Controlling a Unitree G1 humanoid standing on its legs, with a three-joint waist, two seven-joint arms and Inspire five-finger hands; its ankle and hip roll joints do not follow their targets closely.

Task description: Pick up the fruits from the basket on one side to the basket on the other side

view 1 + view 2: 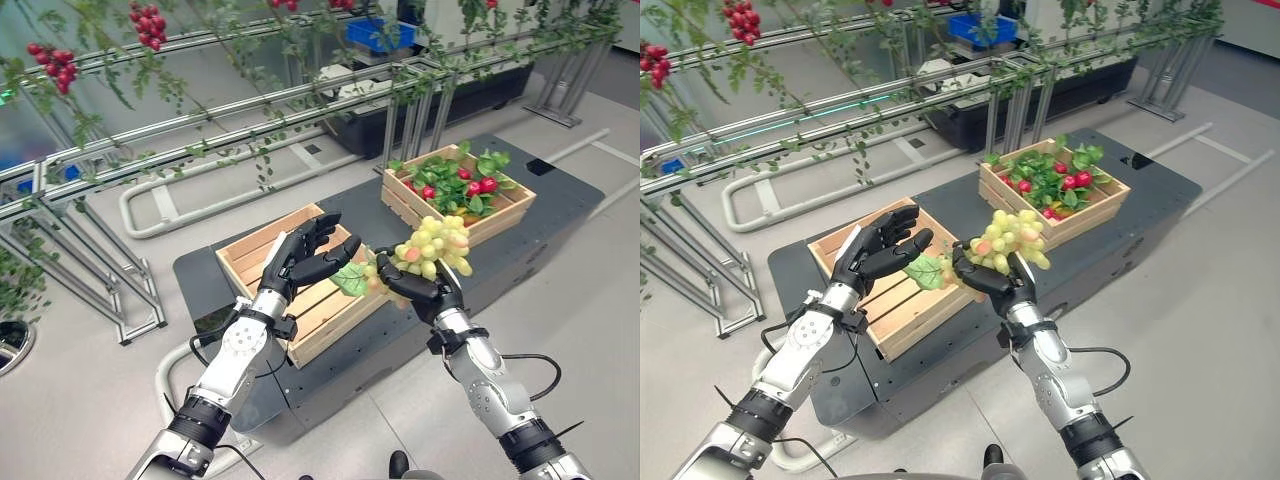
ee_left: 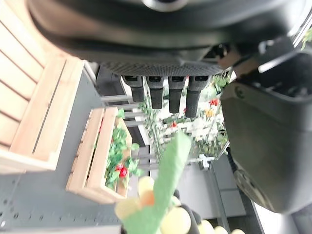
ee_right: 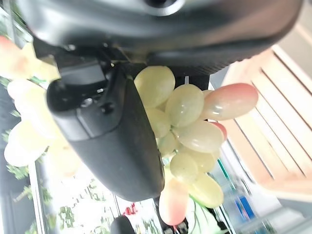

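Observation:
My right hand [image 1: 425, 290] is shut on a bunch of pale green grapes [image 1: 433, 247] with a green leaf [image 1: 350, 279], held in the air between the two crates. Close up, the grapes [image 3: 187, 122] press against the thumb [image 3: 114, 131]. My left hand [image 1: 305, 255] hovers open just left of the leaf, over the empty wooden crate [image 1: 300, 290]. The leaf [image 2: 168, 180] shows just past the left hand's straight fingers [image 2: 165, 92]. The second wooden crate [image 1: 460, 195], at the right, holds green leaves and red fruits [image 1: 480, 186].
Both crates rest on a dark low platform [image 1: 560, 200] above a grey floor. Metal rails [image 1: 200, 130] with vines and red berry clusters [image 1: 150, 25] run behind. A blue bin [image 1: 378, 35] stands far back.

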